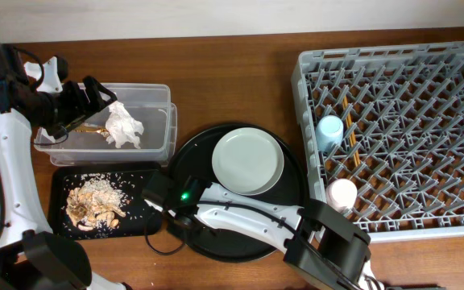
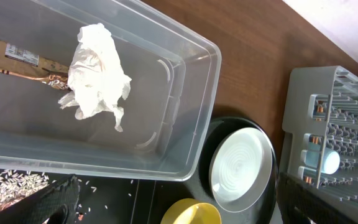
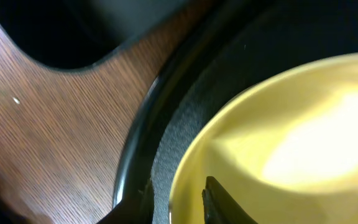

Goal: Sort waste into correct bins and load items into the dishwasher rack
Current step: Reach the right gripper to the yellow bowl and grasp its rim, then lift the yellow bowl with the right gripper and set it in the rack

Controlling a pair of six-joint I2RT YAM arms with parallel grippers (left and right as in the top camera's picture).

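Brown wooden table [image 1: 240, 72] runs under everything, and at its far left the left gripper [image 1: 95, 97] hangs over the near end of the clear tub [image 1: 155, 97] with its jaws spread wide and nothing between them; inside the tub lie the crumpled tissue [image 1: 123, 126] and, just beside it, the gold wrapper [image 1: 87, 129]. Below the tub the flat black tray [image 1: 59, 181] carries the food scraps [image 1: 95, 201]. Next along, at the left edge of the round black tray [image 1: 292, 181], sits the yellow bowl [image 3: 278, 124], hidden from overhead by the right arm but plain in both wrist views. The right gripper [image 3: 178, 198] is down at the bowl's near-left rim, one finger seemingly inside the lip and the other outside it against the tray's raised edge; whether they already pinch the rim cannot be told from these views. The bowl is round, so it has no long axis to line up with, and what matters is that its body lies to the right of the fingers, toward the plate [image 1: 248, 161] in the middle of the tray. The dishwasher rack [image 1: 312, 60] stands well apart at the right with the blue cup [image 1: 329, 129], chopsticks [image 1: 349, 133] and white cup [image 1: 342, 193] in its left columns, so the right arm is much the nearer for carrying the bowl there
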